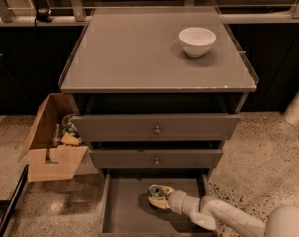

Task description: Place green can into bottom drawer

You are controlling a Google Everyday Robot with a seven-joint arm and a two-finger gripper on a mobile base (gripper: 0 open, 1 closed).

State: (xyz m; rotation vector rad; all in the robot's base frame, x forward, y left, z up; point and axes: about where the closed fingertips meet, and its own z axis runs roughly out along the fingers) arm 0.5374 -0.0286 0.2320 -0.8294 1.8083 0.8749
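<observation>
Down low, my claw (159,198) clamped around the green can (155,190) inside the open bottom drawer (124,209).

The bottom drawer (123,209) stands pulled open at six o'clock in the view, a wide grey tray with a flat floor. The green can (155,191) sits inside near the floor's centre, silver top showing, gripped by the gripper (160,197), which reaches in from four o'clock.
</observation>
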